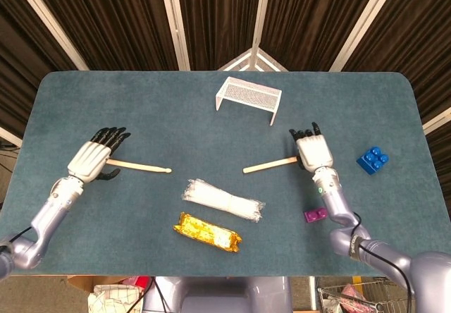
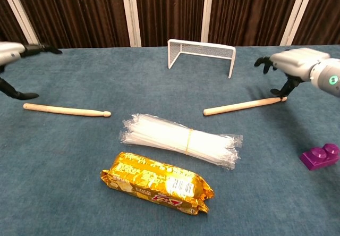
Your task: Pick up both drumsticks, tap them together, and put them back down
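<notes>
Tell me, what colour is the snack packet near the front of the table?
Shiny gold snack packet, clearest in the chest view.

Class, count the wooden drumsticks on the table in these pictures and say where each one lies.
2. The left drumstick lies flat on the table near the open left hand. The right drumstick lies flat near the open right hand, right of the straw bundle. None looks hidden.
</notes>
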Robot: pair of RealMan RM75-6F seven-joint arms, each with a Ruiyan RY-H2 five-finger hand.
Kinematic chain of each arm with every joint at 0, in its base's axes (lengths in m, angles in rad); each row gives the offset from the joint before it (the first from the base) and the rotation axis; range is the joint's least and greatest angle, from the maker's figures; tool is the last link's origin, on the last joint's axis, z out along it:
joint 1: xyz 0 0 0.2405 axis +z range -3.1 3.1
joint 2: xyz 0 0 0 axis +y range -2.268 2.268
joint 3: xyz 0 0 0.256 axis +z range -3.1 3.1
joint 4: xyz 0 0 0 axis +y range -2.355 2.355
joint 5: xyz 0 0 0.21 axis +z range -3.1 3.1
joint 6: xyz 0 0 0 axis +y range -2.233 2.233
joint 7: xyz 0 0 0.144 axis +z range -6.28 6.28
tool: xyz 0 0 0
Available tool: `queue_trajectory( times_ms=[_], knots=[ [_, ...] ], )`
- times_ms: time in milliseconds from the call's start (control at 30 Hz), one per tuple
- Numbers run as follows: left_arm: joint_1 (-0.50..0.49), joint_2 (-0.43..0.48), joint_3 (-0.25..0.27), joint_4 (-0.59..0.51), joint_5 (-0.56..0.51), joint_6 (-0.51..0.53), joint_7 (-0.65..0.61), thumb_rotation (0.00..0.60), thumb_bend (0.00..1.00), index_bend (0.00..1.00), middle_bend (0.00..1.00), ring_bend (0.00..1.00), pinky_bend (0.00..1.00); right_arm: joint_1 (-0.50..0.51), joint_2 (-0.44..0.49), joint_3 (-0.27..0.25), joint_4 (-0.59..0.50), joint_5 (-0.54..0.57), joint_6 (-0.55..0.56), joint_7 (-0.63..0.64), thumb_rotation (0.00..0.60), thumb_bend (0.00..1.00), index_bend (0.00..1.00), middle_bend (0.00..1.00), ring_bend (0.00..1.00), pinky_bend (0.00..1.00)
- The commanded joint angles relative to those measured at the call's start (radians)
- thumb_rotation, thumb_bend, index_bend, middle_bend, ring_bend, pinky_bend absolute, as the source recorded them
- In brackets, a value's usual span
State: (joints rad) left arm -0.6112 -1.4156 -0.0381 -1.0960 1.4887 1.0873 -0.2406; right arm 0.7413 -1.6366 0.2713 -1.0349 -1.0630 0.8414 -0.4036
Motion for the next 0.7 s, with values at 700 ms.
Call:
queue_trajectory(
  times_ms=[700],
  knots=[
    [0.38, 0.47, 0.151, -0.549, 0.072, 0.358, 0.302, 0.6, 0.33, 0.03, 0.0, 0.0, 0.0, -0.428, 0.432, -0.173, -0.445, -0.382, 0.53, 0.443, 0.6, 0.35, 0.05, 0.11, 0.11, 0.0]
  ],
)
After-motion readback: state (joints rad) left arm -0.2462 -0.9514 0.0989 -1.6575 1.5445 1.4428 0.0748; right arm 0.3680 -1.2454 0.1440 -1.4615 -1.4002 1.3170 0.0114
